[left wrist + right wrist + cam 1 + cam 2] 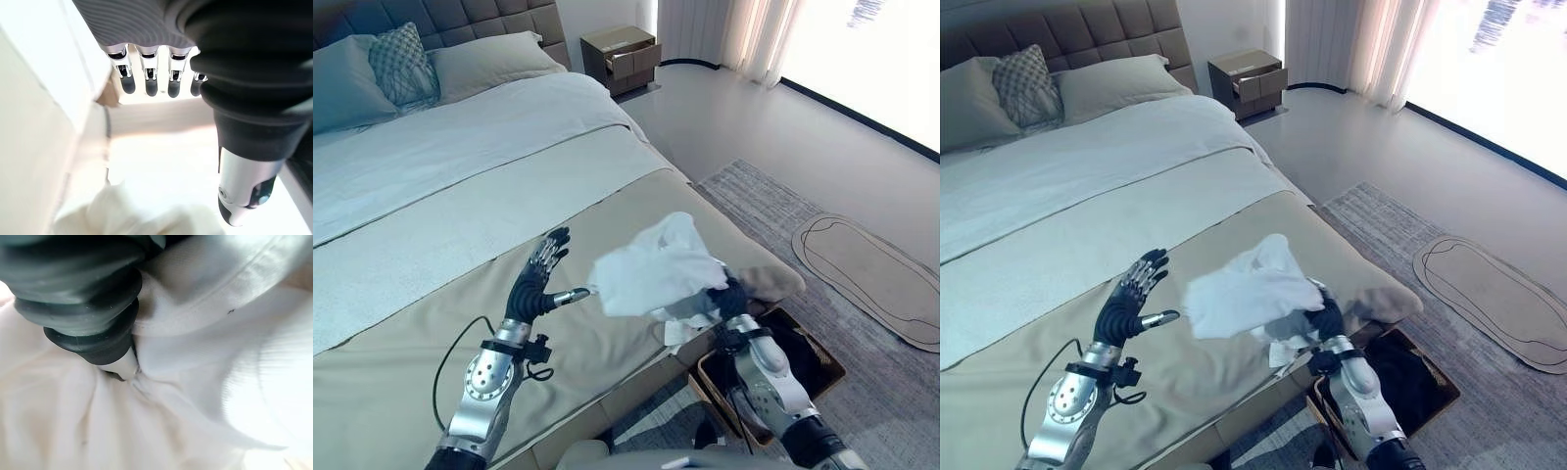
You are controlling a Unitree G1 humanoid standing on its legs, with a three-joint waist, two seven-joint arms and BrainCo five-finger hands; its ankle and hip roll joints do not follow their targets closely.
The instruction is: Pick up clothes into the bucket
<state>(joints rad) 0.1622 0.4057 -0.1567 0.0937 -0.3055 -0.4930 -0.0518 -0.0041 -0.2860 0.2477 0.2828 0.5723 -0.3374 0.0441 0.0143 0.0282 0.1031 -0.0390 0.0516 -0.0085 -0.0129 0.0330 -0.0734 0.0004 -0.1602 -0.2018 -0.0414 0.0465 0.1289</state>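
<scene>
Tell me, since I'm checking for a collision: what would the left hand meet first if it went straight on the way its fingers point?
Probably nothing soon: the left hand is open, fingers aimed up the bed, past the white cloth. Eventually the bedding, though depth is unclear.

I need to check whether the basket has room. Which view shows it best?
The left eye view: the basket sits on the floor beside the bed, rim and dark contents visible beyond the right arm. The right eye view shows it lower, partly cut off. The wrist views show the white cloth instead.
</scene>
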